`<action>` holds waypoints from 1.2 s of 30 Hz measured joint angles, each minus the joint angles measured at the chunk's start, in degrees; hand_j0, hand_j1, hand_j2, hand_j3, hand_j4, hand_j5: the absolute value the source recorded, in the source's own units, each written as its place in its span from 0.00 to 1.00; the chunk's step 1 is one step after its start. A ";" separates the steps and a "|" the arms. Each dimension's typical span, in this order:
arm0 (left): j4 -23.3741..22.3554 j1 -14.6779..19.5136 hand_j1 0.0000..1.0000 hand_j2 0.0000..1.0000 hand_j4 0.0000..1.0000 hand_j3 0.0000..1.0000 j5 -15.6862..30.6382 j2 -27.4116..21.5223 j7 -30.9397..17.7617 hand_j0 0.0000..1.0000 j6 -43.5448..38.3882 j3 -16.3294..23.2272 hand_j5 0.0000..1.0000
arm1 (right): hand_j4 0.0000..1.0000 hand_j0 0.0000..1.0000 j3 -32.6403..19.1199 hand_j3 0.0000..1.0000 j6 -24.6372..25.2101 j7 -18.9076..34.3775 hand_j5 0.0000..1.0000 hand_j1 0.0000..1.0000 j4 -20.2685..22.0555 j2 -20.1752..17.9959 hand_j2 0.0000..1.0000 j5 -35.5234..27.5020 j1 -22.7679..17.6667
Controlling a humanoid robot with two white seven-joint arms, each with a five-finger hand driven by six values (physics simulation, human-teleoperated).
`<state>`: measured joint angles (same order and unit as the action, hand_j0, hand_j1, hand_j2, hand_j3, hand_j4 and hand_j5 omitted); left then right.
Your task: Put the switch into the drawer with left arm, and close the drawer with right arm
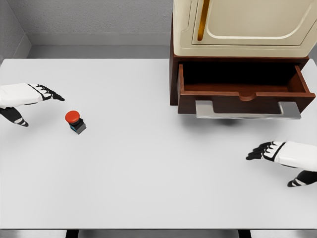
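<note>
Apparently red-capped switch (75,121), dark base, upright

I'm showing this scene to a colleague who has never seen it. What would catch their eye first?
Probably the red-capped switch, alone on the white table toward the left, near the open left hand. Next, the brown drawer pulled open at upper right under a cream cabinet, its inside dark. The right hand rests open at lower right.

Bright, even light I see across the surface (148,173); render sharp throughout, faint shadow beneath the drawer (245,94), its interior dark.
</note>
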<state>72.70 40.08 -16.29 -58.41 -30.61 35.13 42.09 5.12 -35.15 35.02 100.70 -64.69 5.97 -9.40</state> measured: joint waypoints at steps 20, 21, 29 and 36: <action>4.74 2.81 0.92 0.92 0.92 0.92 -2.95 5.85 -0.72 0.92 0.00 5.32 0.92 | 0.48 0.48 -3.99 0.48 -0.01 0.00 0.48 0.48 -0.14 0.35 0.48 0.06 -0.88; 5.41 2.81 0.89 0.89 0.89 0.89 -2.94 5.74 -0.71 0.89 0.00 5.72 0.89 | 0.46 0.46 -5.04 0.46 -0.02 0.00 0.46 0.46 -0.18 0.40 0.46 0.01 -1.49; 6.82 3.16 0.80 0.80 0.80 0.80 -2.88 4.15 -0.68 0.80 0.00 6.55 0.80 | 0.49 0.49 -15.42 0.49 -0.04 0.00 0.49 0.49 -0.57 4.51 0.49 -0.31 -9.67; 6.99 3.16 0.80 0.80 0.80 0.80 -2.90 3.83 -0.69 0.80 0.00 6.65 0.80 | 0.53 0.53 -24.79 0.53 -0.03 0.00 0.53 0.53 -0.61 10.05 0.53 -0.29 -16.08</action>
<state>79.69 43.24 -19.19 -54.58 -31.30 35.13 48.75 -19.67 -35.18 35.02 100.09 -54.64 5.68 -25.48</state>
